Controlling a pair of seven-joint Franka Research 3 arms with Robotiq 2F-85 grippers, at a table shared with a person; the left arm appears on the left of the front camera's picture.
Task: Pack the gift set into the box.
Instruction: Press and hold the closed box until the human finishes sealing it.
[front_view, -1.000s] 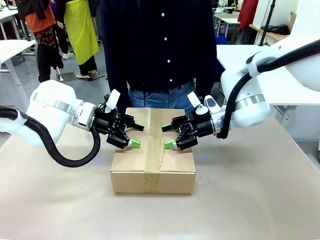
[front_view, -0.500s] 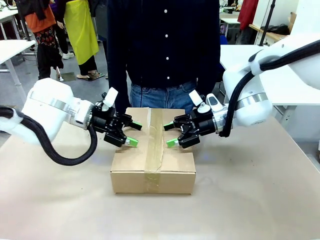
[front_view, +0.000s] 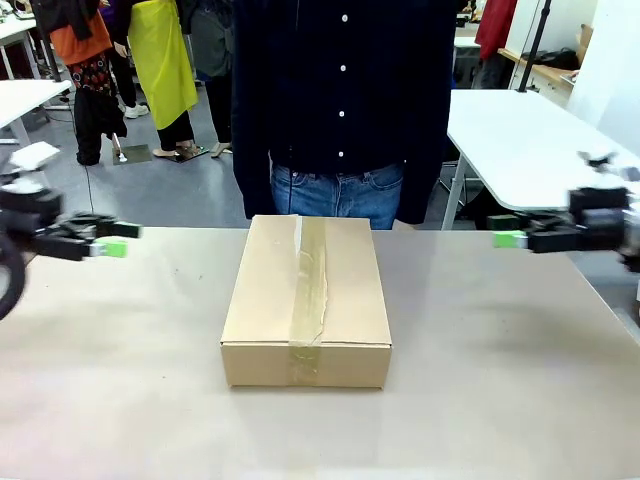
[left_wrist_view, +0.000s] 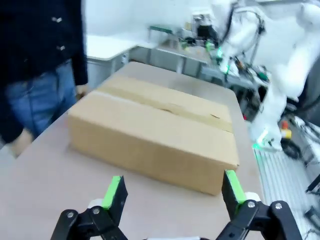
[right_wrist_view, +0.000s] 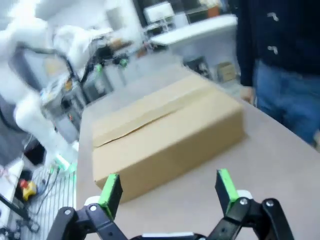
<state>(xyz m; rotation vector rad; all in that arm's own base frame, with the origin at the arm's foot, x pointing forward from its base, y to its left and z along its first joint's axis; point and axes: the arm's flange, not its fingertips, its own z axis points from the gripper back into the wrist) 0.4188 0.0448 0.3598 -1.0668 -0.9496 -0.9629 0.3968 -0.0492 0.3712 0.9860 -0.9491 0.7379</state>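
Observation:
The box (front_view: 305, 300) lies shut in the middle of the table, with clear tape along its top seam. The gift set is out of view. My left gripper (front_view: 112, 240) hangs open at the far left, well away from the box. My right gripper (front_view: 507, 231) hangs open at the far right, equally far off. In the left wrist view the left gripper (left_wrist_view: 172, 187) is spread wide and faces the box (left_wrist_view: 155, 135) with nothing between its fingers. In the right wrist view the right gripper (right_wrist_view: 167, 187) is just as wide and faces the box (right_wrist_view: 165, 135), also holding nothing.
A person (front_view: 340, 100) in a dark shirt and jeans stands close against the table's far edge, right behind the box. A white table (front_view: 520, 140) stands at the back right. Bare beige table surface (front_view: 480, 400) surrounds the box.
Both grippers have drawn back from just above the box top, the left to the far left and the right to the far right. The person has shifted slightly to the right.

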